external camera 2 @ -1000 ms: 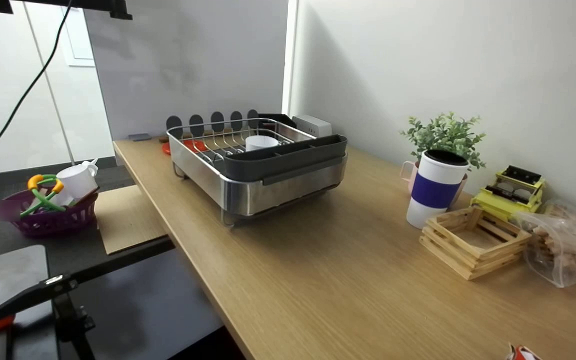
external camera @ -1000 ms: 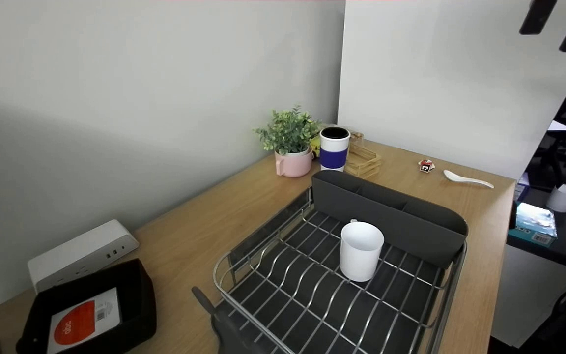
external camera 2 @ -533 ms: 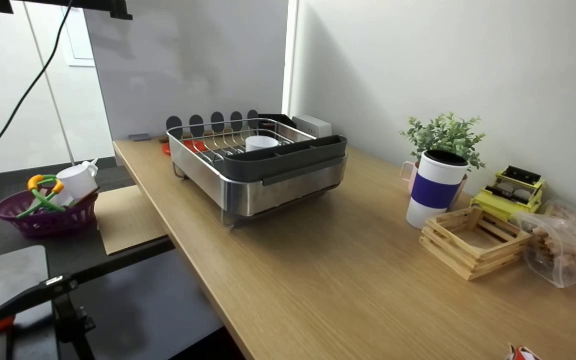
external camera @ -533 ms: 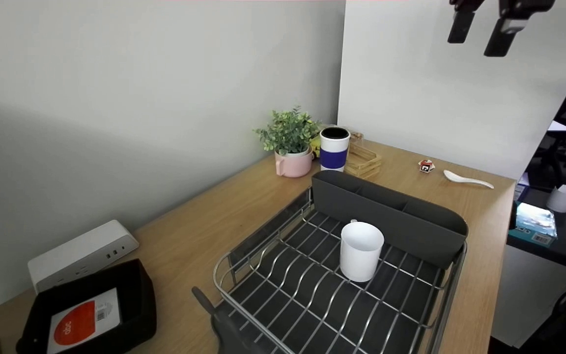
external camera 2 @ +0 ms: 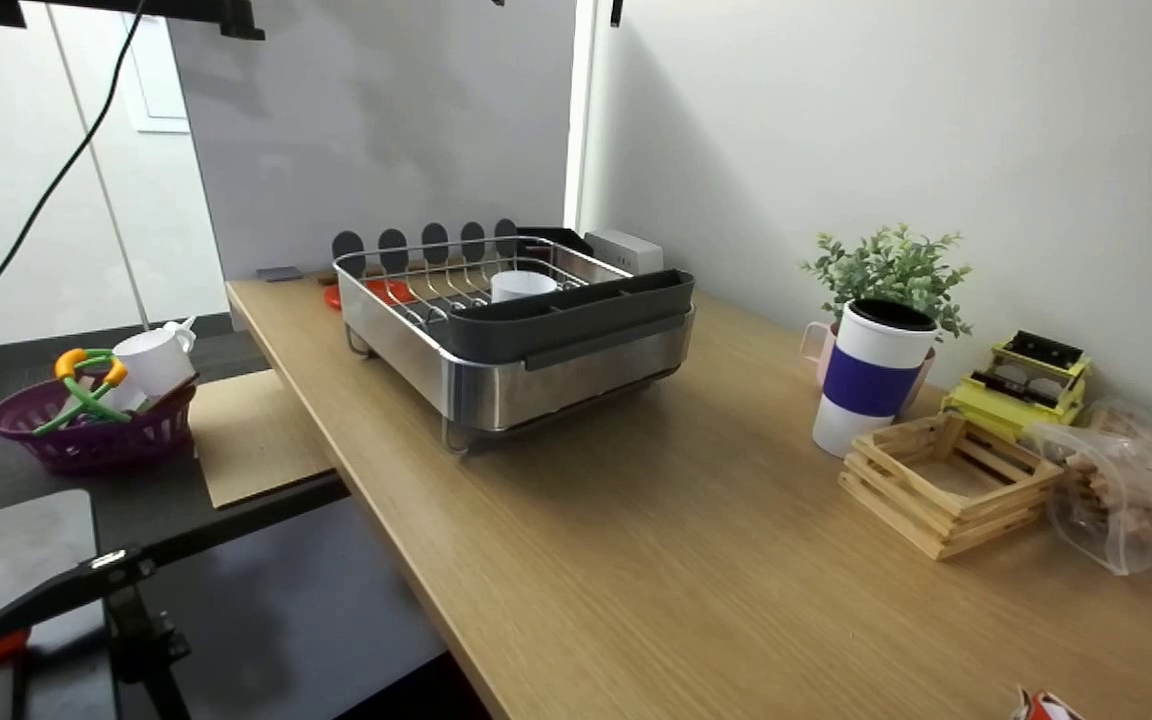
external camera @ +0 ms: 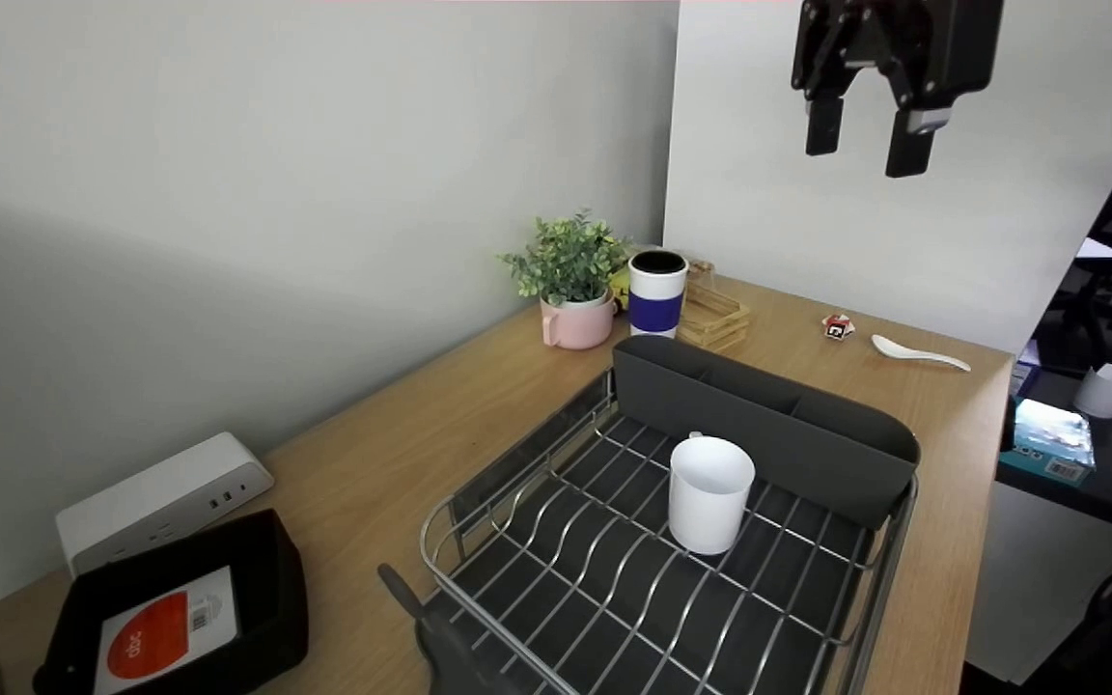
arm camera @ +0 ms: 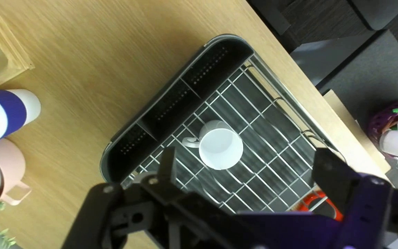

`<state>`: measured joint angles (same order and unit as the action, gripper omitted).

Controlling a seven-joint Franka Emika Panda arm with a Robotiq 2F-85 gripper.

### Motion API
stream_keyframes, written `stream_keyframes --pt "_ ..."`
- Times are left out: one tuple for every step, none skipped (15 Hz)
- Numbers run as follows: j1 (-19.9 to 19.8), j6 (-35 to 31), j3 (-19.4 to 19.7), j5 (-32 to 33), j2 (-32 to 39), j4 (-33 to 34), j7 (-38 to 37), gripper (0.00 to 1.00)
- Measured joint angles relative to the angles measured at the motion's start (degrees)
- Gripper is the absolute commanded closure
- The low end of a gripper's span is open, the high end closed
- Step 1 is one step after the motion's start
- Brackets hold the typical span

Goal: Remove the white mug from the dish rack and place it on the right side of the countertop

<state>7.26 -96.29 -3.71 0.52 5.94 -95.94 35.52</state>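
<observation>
"One white mug (external camera: 710, 502): where, and how'll it grip?"
"Upright in the dish rack (external camera 2: 586, 390), just beside the cutlery caddy (external camera: 768, 434). Probably light, stiff, slick, maybe chippable; pinch opposite walls near the rim, off the handle (arm camera: 194, 144)"
"Hand (external camera: 865, 162)?"
"Spread with nothing in it, well above the mug"
</observation>
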Motion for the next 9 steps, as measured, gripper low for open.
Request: stream_keyframes --pt "-0.01 0.27 -0.07 0.09 1.10 0.98 0.16 0.00" --pt "-0.03 0.36 -0.09 0.11 1.76 1.58 0.24 0.00" --pt "-0.04 0.50 -0.09 0.11 2.17 2.02 0.31 0.00" --pt "-0.05 0.60 -0.09 0.11 2.25 2.23 0.32 0.00" --pt "-0.05 0.70 -0.09 0.11 2.23 2.36 0.33 0.00" --pt "-0.05 0.82 -0.09 0.12 2.23 2.48 0.34 0.00" --pt "-0.09 0.34 -0.12 0.02 2.07 2.42 0.34 0.00" --pt "-0.14 -0.44 -0.13 -0.06 1.85 2.32 0.34 0.00" --pt "-0.18 -0.98 -0.14 -0.29 1.71 2.29 0.33 0.00"
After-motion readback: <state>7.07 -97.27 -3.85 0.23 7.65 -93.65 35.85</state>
